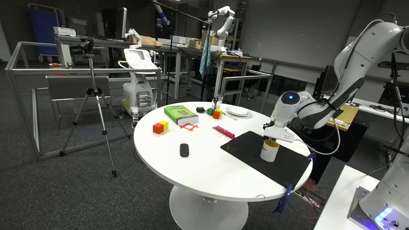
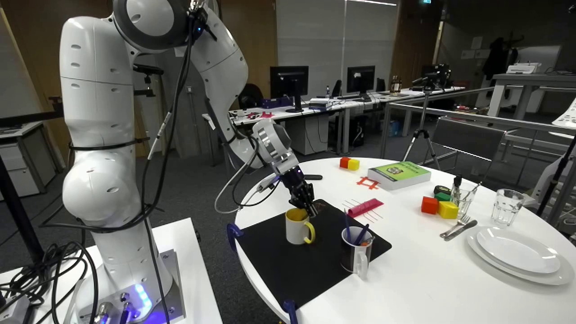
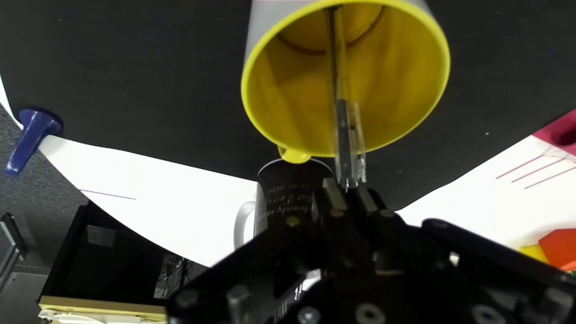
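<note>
A white table (image 1: 198,166), black mat (image 1: 287,169) atop, stands on gray carpet (image 1: 127,198); the gripper (image 3: 350,193) pinches a pen (image 3: 343,135).

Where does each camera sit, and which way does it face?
An exterior view: beside the round white table, plates at its far side; Panda arm enters from picture right.
An exterior view: looking roughly back across, plates near; arm and base fill picture left.
Wrist view: on the wrist, looking along a clear pen into the yellow-lined mug; only the end effector shows.
Both exterior views share the table, mug and arm.
</note>
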Robot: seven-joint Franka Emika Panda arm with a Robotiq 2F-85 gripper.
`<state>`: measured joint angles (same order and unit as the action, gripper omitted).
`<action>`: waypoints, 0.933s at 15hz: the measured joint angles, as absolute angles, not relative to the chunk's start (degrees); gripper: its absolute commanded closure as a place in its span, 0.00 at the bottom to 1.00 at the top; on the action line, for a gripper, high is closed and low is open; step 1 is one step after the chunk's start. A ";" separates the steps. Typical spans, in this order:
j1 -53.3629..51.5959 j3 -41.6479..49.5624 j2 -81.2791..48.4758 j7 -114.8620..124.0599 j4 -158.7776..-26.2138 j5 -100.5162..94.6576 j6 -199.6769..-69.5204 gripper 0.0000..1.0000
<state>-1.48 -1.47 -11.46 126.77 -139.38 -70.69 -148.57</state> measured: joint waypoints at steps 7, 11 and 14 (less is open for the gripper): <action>-1.50 -1.48 -11.44 126.77 -139.18 -70.69 -148.69 0.98; -1.46 -1.47 -10.22 126.77 -139.07 -70.70 -149.04 0.98; -1.38 -1.17 -7.84 126.84 -139.12 -70.70 -149.74 0.98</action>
